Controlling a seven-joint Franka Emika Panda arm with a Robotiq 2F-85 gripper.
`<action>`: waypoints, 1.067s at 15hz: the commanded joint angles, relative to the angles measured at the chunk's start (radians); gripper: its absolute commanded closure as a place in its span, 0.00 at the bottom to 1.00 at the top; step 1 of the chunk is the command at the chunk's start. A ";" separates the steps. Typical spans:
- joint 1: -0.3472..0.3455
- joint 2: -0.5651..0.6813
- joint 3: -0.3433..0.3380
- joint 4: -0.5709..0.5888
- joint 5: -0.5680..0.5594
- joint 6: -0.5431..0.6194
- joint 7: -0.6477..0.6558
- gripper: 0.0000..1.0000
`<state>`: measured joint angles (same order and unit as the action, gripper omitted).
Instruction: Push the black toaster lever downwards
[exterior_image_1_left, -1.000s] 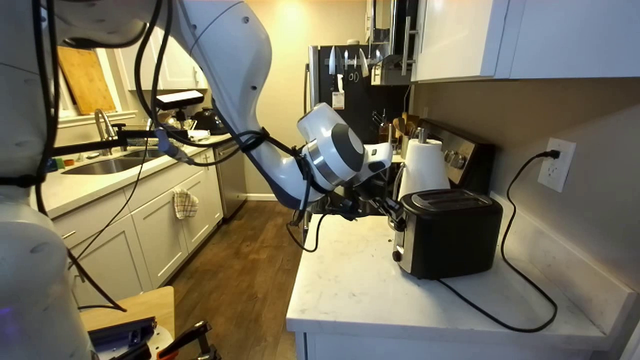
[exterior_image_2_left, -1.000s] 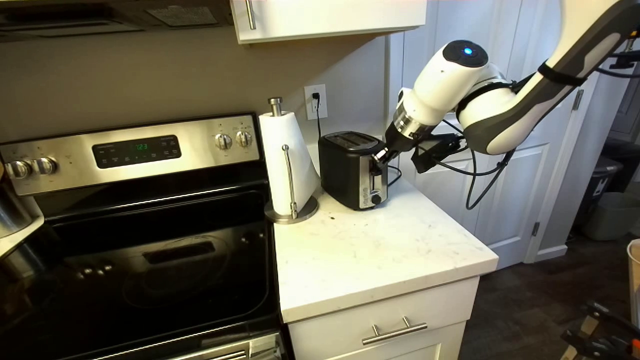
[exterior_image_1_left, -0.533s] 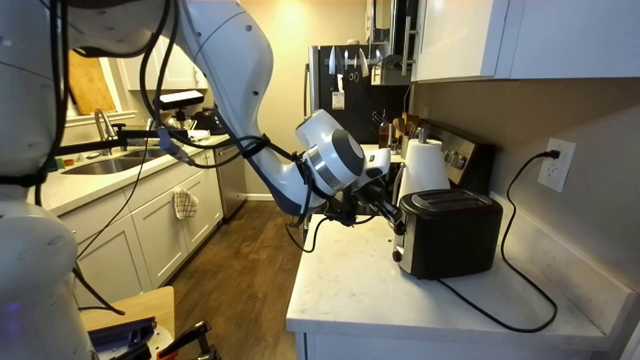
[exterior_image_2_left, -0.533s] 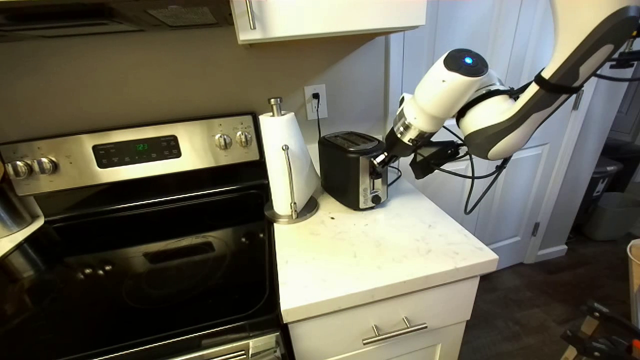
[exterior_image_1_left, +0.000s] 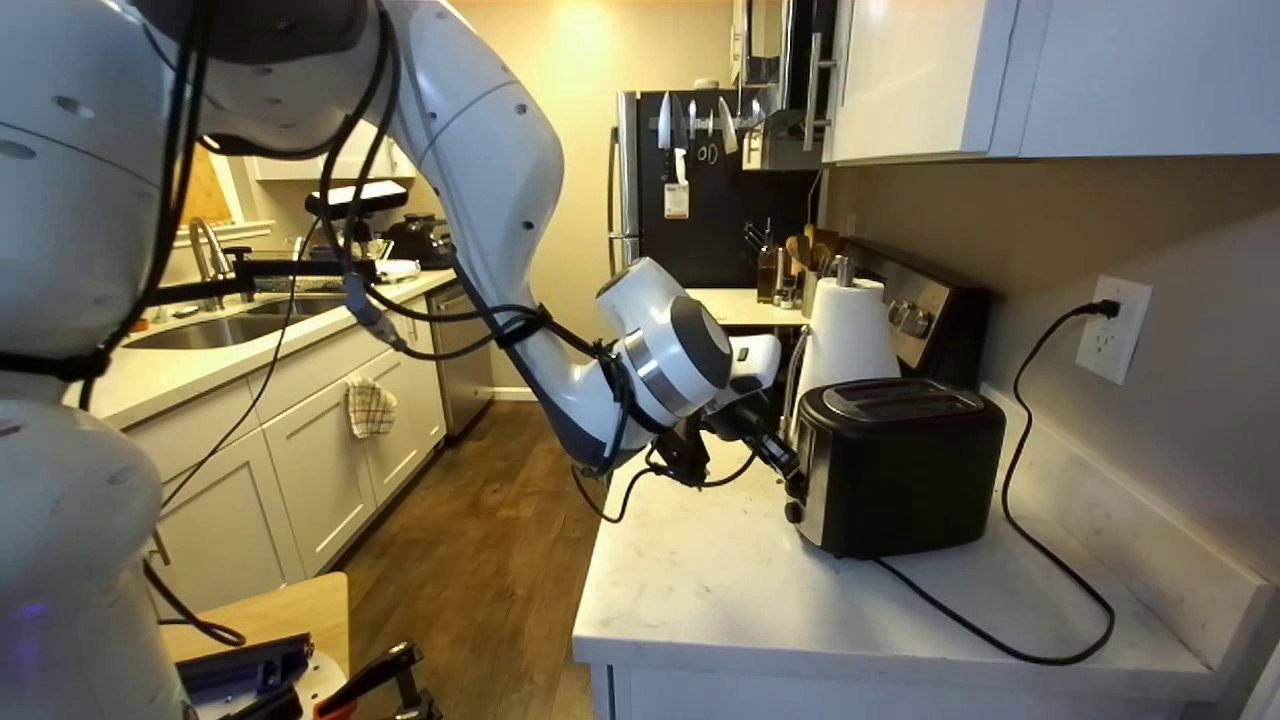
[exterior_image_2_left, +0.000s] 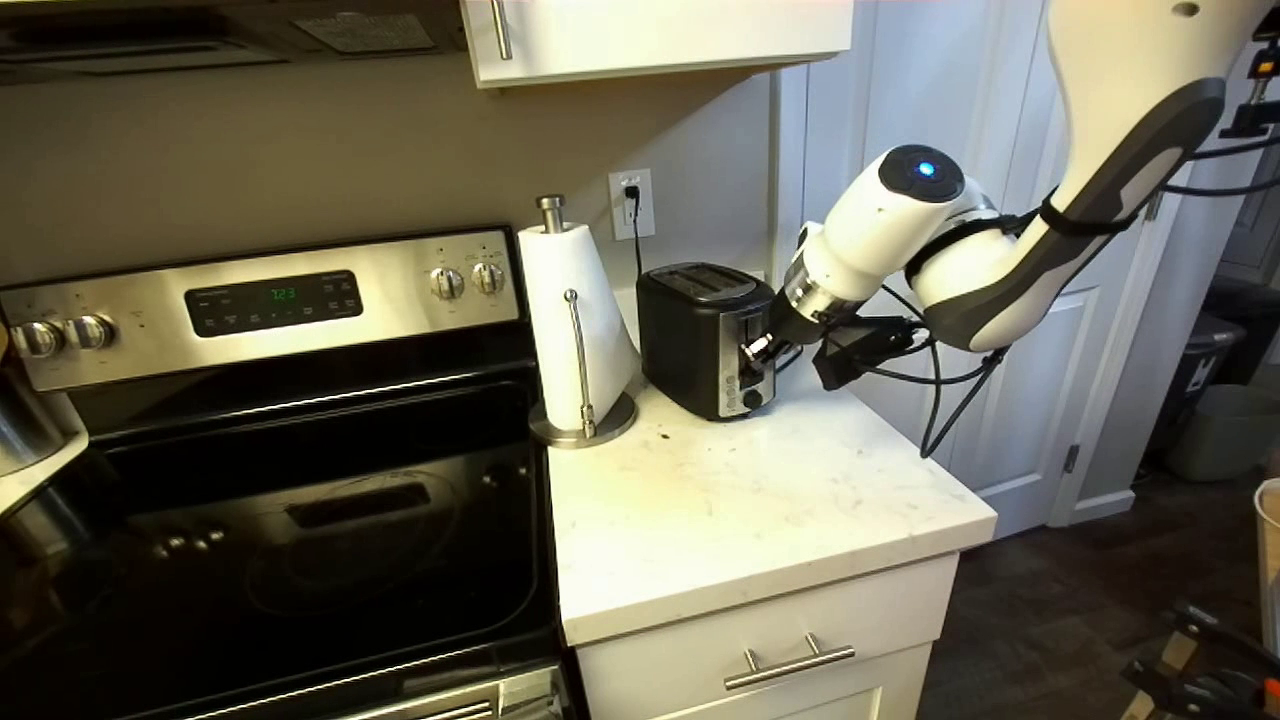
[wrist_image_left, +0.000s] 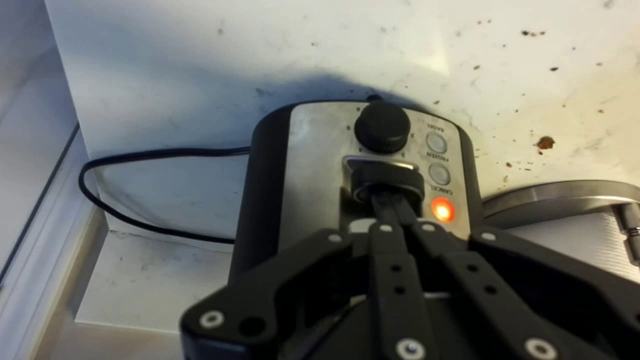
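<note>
The black toaster (exterior_image_1_left: 905, 480) with a brushed metal front stands on the counter, and it shows in the exterior view (exterior_image_2_left: 690, 335) too. In the wrist view its black lever (wrist_image_left: 387, 177) is low in its slot, close to the round black knob (wrist_image_left: 382, 127). My gripper (wrist_image_left: 394, 207) is shut, its two fingertips together against the upper side of the lever. The tips' contact is partly hidden under the lever's rim. An orange light (wrist_image_left: 442, 210) glows beside the CANCEL label. In both exterior views the gripper (exterior_image_1_left: 793, 475) (exterior_image_2_left: 760, 348) tilts down at the toaster's front.
A paper towel roll (exterior_image_2_left: 575, 330) on a metal stand (wrist_image_left: 565, 200) is beside the toaster. The toaster's cord (exterior_image_1_left: 1095, 600) runs to the wall outlet (exterior_image_1_left: 1113, 330). A stove (exterior_image_2_left: 300, 540) adjoins the counter (exterior_image_2_left: 760, 500). A cabinet (exterior_image_1_left: 1100, 80) hangs above.
My shut gripper and the arm have moved down along the toaster's front. The lever has gone down with the fingertips, close to the knob. The toaster has stayed in place.
</note>
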<state>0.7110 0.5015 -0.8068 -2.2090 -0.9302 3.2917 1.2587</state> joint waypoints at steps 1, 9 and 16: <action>0.022 0.146 -0.027 0.029 0.061 0.090 0.062 1.00; -0.084 0.110 0.118 -0.032 0.120 0.026 0.053 1.00; -0.041 0.107 0.030 -0.016 0.132 0.088 0.031 1.00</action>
<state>0.6171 0.5079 -0.7239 -2.2107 -0.8314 3.3538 1.2661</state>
